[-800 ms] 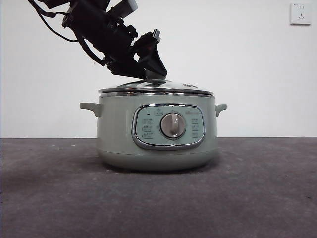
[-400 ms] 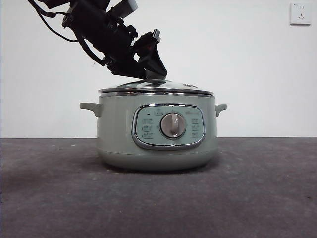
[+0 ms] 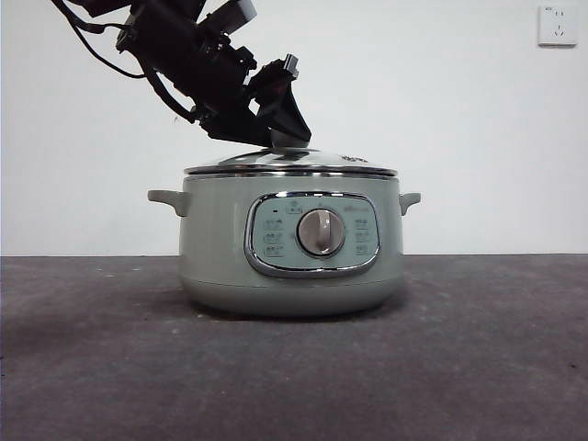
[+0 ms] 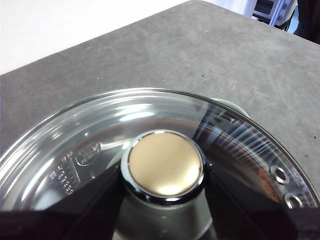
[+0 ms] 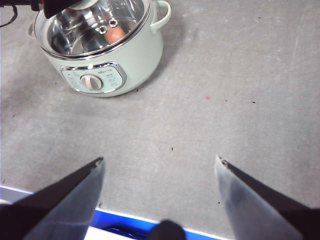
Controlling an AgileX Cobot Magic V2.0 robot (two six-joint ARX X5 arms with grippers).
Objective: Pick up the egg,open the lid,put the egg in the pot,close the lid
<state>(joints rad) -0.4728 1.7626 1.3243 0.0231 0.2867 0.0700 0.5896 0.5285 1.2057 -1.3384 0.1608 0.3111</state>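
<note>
Left hand (image 3: 280,138) grips the lid (image 3: 290,162) by its knob, the lid seated on the pot (image 3: 220,248)

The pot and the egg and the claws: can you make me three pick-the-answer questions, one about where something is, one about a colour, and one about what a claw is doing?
1. Where is the egg?
A. On the table beside the pot
B. Inside the pot, under the lid
C. In the right claw

2. What colour is the pot?
A. Sage green
B. Bright red
C. Black

3. What is the left claw doing?
A. Waiting far from the pot
B. Holding the egg
C. Gripping the knob of the lid

Answers: 1 B, since the right wrist view shows the reddish egg through the glass lid. 2 A, since the front view shows its pale green body. 3 C, since the left wrist view shows its jaws on both sides of the knob, while the right claw hangs open away from the pot, over the table.
</note>
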